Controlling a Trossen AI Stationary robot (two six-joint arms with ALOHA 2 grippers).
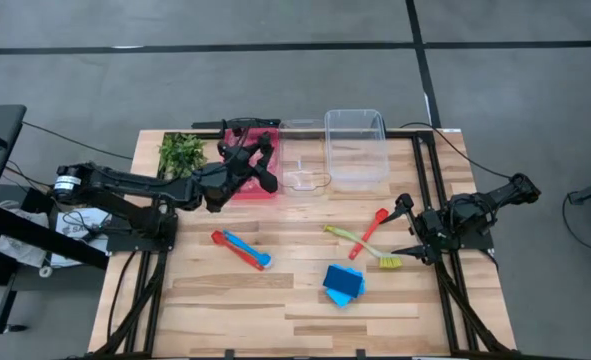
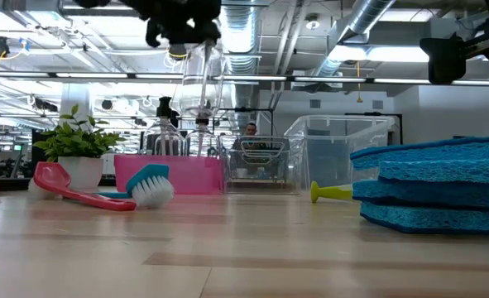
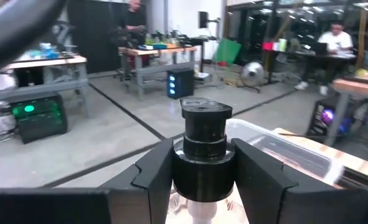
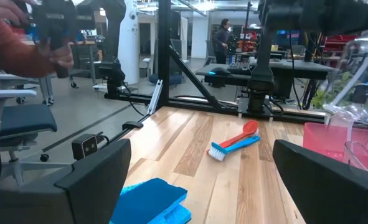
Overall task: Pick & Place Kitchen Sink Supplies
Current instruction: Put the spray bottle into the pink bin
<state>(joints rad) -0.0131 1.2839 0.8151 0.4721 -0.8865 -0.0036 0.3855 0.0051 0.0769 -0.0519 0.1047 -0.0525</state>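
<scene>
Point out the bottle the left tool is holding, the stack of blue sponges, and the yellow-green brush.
bottle (image 3: pixel 203 134): left wrist view, on its black cap between the tool's fingers.
blue sponges (image 1: pixel 343 284): high view, middle of the top sponge.
yellow-green brush (image 1: pixel 360 243): high view, along its thin handle.

A pale wood-plank counter (image 1: pixel 305 310) on a black frame stands on a grey floor (image 1: pixel 515 90) crossed by dark lines. Overhead, silver ducts (image 2: pixel 376 16) and pipes run beneath an open ceiling hung with strip lights. Beyond the counter, workbenches (image 3: pixel 53 62) carry equipment, a blue office chair (image 4: pixel 22 121) stands at one side, and a person (image 3: pixel 333 40) sits at a desk near glass partitions.
</scene>
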